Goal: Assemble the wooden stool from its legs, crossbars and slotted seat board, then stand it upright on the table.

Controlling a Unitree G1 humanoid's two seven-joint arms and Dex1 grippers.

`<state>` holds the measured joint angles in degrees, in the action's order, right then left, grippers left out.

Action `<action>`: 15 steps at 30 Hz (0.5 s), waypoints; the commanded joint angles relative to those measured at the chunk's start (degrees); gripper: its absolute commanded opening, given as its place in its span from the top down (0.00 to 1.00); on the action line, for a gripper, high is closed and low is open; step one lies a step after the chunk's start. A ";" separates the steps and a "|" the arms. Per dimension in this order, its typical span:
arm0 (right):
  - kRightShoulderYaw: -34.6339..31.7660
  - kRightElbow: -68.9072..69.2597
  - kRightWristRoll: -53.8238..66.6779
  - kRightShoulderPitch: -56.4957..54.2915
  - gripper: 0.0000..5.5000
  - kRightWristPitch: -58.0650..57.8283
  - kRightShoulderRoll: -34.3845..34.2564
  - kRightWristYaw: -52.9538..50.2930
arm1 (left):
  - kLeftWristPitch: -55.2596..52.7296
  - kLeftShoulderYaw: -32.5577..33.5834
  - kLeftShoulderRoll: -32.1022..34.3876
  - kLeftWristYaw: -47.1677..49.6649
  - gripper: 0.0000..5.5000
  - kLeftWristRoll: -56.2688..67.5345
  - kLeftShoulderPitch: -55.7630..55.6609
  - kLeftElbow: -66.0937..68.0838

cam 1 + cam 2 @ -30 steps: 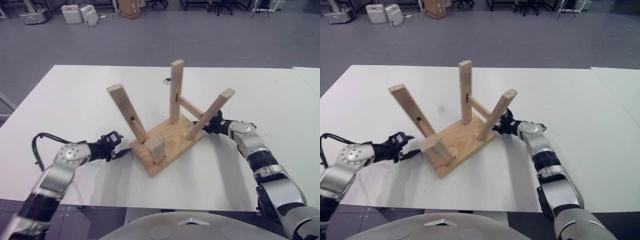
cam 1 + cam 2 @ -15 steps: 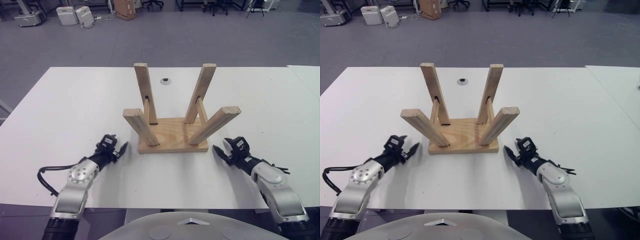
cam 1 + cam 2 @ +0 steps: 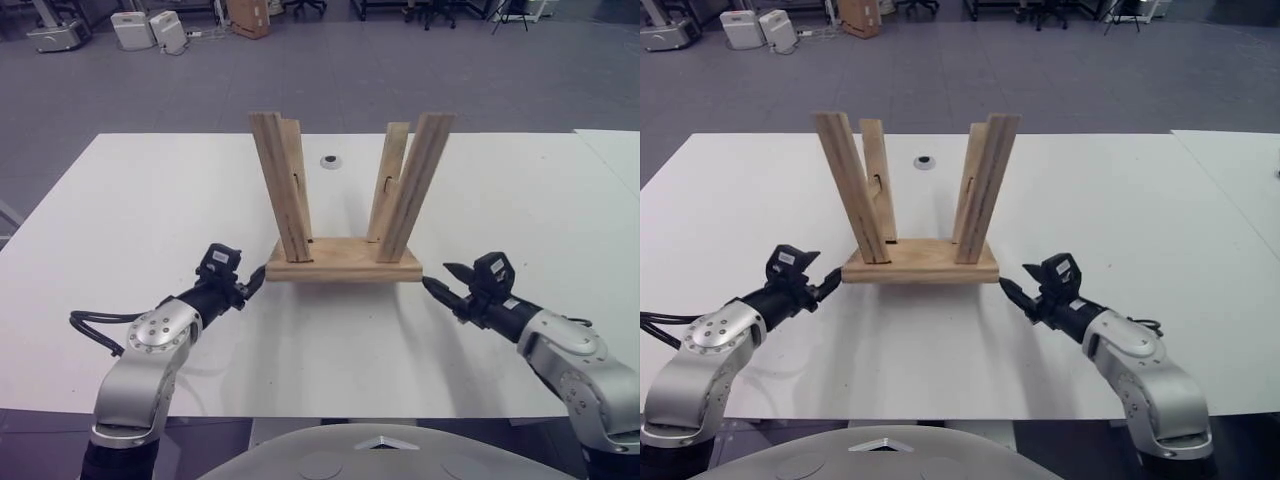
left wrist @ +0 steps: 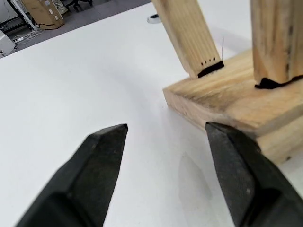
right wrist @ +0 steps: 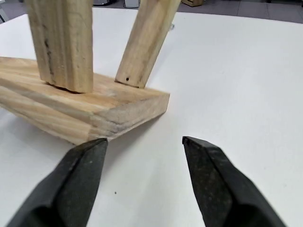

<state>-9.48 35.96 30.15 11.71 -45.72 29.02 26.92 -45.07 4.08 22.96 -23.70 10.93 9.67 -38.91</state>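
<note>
The left gripper (image 4: 165, 126) lies low over the white table (image 3: 130, 200), jaws part open and empty, one fingertip pressed against the left end of the seat board (image 3: 343, 270). The wooden stool (image 3: 283, 185) stands upside down mid-table, board tilted with its near edge off the surface and its legs (image 3: 415, 190) splayed upward. The board's long axis runs left to right, so each short end faces one gripper. The right gripper (image 5: 143, 140) mirrors the left at the right end, equally open, the board held up between the two. Flipping the stool likely means pinching both ends together. A small dark round fitting (image 3: 328, 161) sits in the table beyond the stool, clear of both grippers
</note>
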 commanded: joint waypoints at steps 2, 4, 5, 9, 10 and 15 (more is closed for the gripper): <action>-2.13 9.47 17.93 -8.04 0.46 -4.99 3.42 7.06 | -2.29 0.78 2.32 -10.22 0.44 14.69 -5.31 -9.10; -0.79 8.75 15.26 -6.47 0.46 -4.46 5.90 8.12 | 1.21 0.13 5.52 -11.55 0.44 10.75 -1.91 -4.28; 0.00 8.48 13.87 -5.57 0.46 -4.32 7.05 8.34 | 2.80 0.11 6.57 -12.10 0.44 9.52 -0.48 -2.54; 0.88 -0.59 -0.37 -3.51 0.46 3.18 16.70 9.66 | 12.64 4.71 15.19 -15.61 0.44 3.86 1.61 7.10; 1.03 -3.23 -3.73 -2.79 0.46 6.05 19.30 11.00 | 15.39 5.98 17.03 -16.99 0.44 2.86 2.00 10.26; 3.39 -13.40 -3.04 -3.71 0.46 14.73 22.28 26.05 | 24.65 5.44 25.07 -35.07 0.44 8.81 1.26 19.43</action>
<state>-7.64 25.52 24.59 10.82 -32.20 52.81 49.06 -20.32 10.28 46.73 -52.41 14.36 12.91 -20.05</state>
